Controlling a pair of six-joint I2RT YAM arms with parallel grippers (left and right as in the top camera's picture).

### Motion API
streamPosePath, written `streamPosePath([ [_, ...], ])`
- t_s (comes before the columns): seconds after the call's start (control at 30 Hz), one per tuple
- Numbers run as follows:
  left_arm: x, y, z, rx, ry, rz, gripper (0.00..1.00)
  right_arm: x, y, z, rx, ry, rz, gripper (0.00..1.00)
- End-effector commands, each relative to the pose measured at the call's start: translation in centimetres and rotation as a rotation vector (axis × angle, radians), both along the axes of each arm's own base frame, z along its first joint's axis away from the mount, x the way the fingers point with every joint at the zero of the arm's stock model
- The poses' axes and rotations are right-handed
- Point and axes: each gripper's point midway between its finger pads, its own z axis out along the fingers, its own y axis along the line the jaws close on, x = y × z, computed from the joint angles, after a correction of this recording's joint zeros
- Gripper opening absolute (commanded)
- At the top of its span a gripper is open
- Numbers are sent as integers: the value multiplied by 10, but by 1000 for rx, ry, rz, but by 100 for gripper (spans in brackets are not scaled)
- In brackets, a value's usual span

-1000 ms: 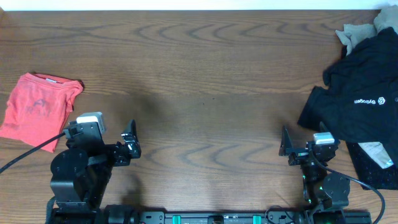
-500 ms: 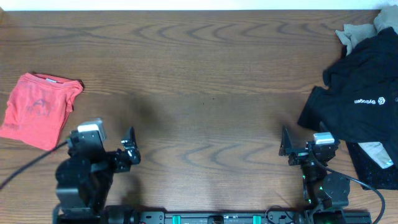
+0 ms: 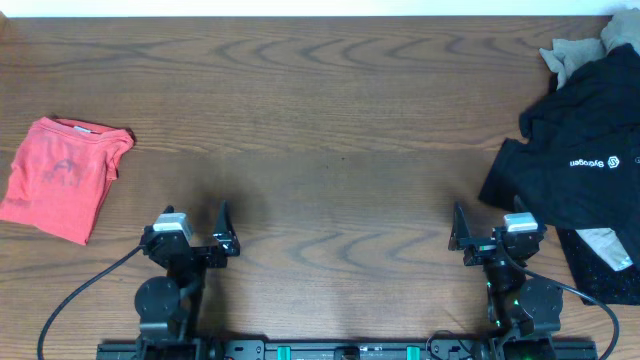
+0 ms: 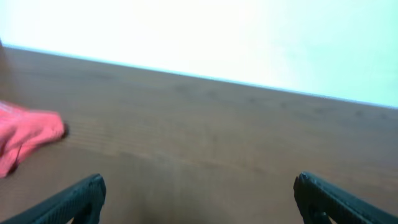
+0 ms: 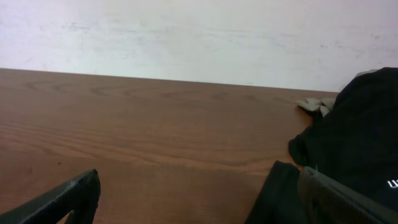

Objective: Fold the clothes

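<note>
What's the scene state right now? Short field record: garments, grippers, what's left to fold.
table: brown wood
coral-red T-shirt: left edge, lying flat, looks folded into a compact rectangle
black tee: right edge, crumpled heap, white logo showing
beige piece: far right corner, partly under the black tee
left gripper: open, empty, near the front edge, apart from the coral-red T-shirt
right gripper: open, empty, near the front edge, close beside the black tee
left to fold: black tee and beige piece
</note>
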Motion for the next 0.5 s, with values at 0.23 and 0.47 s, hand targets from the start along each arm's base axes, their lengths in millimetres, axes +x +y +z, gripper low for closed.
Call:
streamPosePath([
  [0.23, 5, 3, -12, 59, -26, 11, 98, 0, -2, -1, -11, -2, -8, 99],
  [0.47, 3, 3, -27, 59, 36, 9, 98, 0, -2, -1, -11, -3, -8, 99],
])
